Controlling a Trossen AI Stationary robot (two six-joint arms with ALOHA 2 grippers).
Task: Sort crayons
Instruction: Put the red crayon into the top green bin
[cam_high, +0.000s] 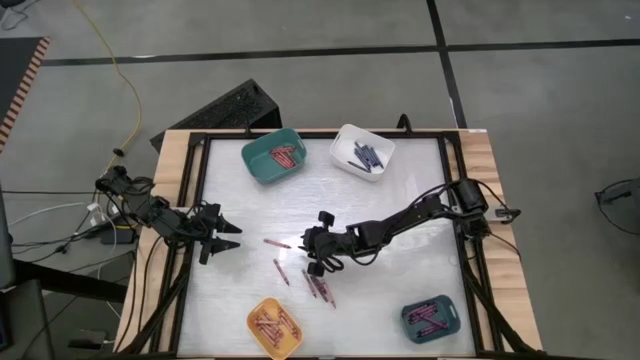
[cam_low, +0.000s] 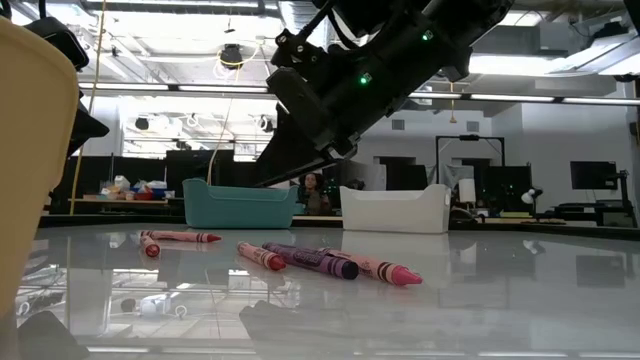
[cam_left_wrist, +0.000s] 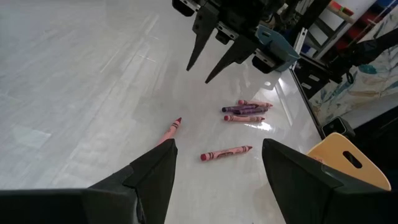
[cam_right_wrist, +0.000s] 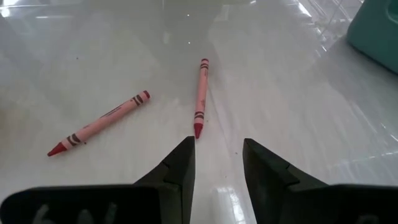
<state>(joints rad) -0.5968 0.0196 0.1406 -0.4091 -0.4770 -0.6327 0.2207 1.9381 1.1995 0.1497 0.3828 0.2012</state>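
- Loose crayons on the white bench: a red wax crayon (cam_right_wrist: 201, 98) sits just ahead of the right end effector (cam_right_wrist: 217, 155), long axis running pretty much straight away from the fingers, pointed tip toward them. A second pinkish-red crayon (cam_right_wrist: 99, 122) lies off to one side, angled across, tip away from the first one.
- A little cluster of purple and pink crayons (cam_high: 319, 288) lies close by, side by side and roughly parallel — between the yellow plastic bin (cam_high: 275, 327) and the right end effector (cam_high: 320, 243).
- Step in hand, my guess: lining up a pick. The right end effector hangs low over the bench, fingers partly apart, nothing between them.
- Next move probably needs a move forward and down so the fingers straddle the crayon across its thin width — then close.
- Left end effector (cam_high: 222, 238) waits at the bench's left edge, fingers spread, empty.
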